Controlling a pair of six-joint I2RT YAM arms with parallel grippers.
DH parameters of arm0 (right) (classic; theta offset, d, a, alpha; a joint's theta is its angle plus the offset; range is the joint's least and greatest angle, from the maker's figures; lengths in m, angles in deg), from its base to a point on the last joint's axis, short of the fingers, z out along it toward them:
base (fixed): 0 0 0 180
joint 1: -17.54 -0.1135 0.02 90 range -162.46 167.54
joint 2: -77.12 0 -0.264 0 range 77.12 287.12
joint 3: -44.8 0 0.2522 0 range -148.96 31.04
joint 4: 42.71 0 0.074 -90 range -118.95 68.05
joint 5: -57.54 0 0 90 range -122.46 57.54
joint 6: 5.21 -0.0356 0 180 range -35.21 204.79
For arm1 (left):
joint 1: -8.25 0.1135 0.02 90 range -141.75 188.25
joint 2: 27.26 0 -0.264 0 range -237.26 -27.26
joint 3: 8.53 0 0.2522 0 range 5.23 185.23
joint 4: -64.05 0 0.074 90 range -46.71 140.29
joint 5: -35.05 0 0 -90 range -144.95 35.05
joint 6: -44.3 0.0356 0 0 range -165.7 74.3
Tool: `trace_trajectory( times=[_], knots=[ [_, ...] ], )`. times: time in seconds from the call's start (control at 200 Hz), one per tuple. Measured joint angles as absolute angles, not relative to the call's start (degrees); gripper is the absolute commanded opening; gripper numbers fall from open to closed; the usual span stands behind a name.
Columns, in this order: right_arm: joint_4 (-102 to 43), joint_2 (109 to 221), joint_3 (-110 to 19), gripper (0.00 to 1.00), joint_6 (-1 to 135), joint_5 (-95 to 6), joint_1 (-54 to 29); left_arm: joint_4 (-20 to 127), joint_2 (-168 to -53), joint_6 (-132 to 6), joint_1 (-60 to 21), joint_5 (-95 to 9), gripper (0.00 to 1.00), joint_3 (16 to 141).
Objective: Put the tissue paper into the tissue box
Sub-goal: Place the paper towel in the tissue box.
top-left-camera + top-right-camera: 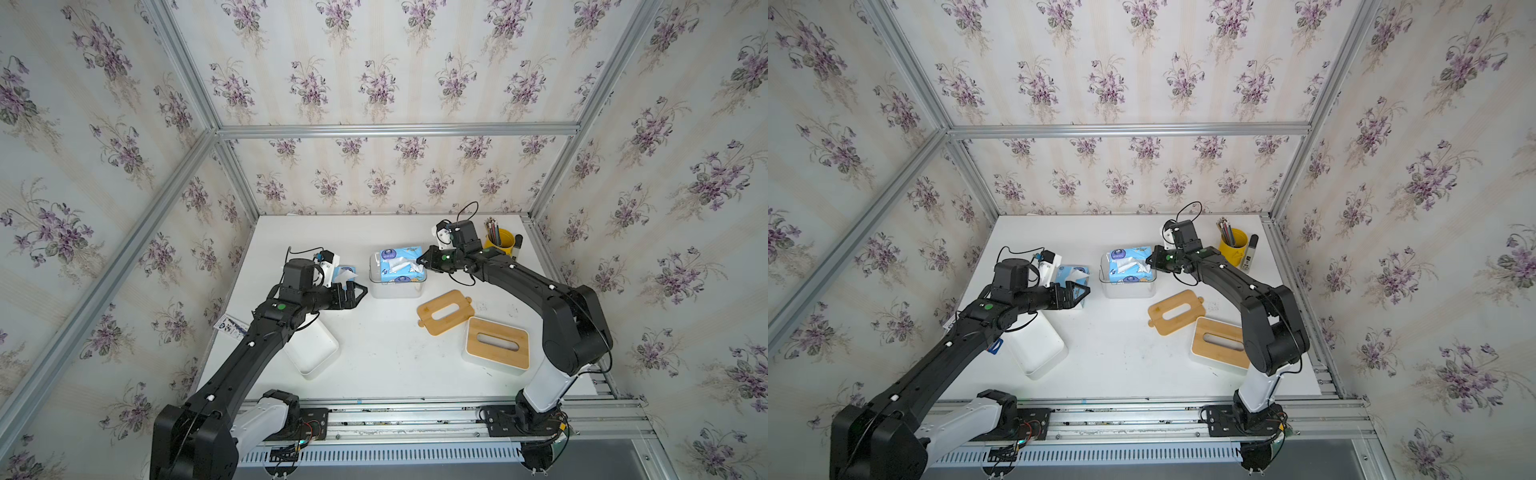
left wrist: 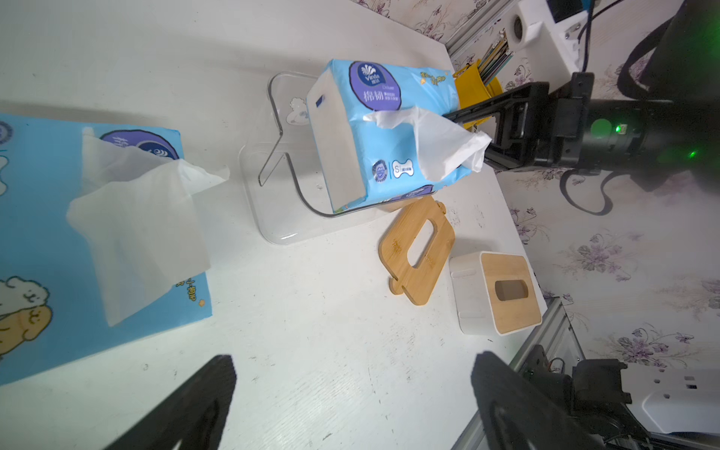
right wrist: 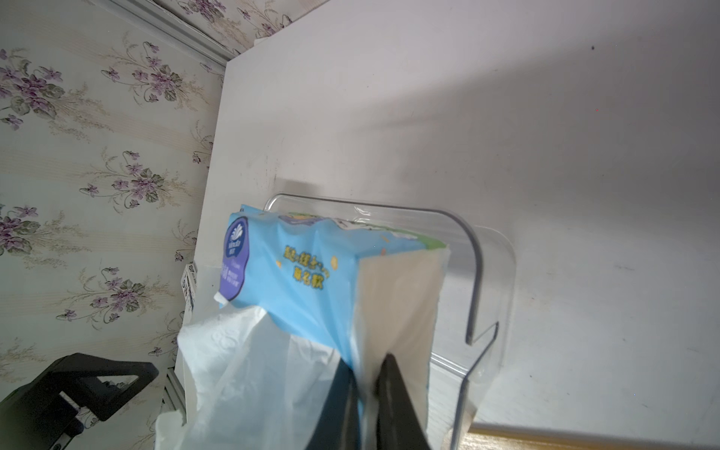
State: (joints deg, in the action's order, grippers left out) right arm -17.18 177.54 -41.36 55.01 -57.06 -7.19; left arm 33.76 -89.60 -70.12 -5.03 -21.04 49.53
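White table (image 1: 374,353), open centre | left gripper (image 1: 360,292) wide, free | right gripper (image 1: 419,262) pinching tissue pack (image 1: 397,268) edge

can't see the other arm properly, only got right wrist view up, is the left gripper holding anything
observer: No. The left gripper is open and empty.
operator: whats nearest it
observer: A second tissue pack lies flat on the table beside it, one sheet pulled out.
operator: any lid around
observer: A loose bamboo lid lies flat between the clear box holding your tissue pack and a white box with its top on.
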Motion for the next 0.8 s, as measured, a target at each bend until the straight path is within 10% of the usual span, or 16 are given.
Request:
trace_trajectory(
  times=[0.799],
  knots=[
    [-13.82, 183.38, -48.12, 0.39, 57.26, -51.31, -9.18, 36.40, -91.92, -70.14, -5.09, -20.05, 0.99, 47.32]
  ],
)
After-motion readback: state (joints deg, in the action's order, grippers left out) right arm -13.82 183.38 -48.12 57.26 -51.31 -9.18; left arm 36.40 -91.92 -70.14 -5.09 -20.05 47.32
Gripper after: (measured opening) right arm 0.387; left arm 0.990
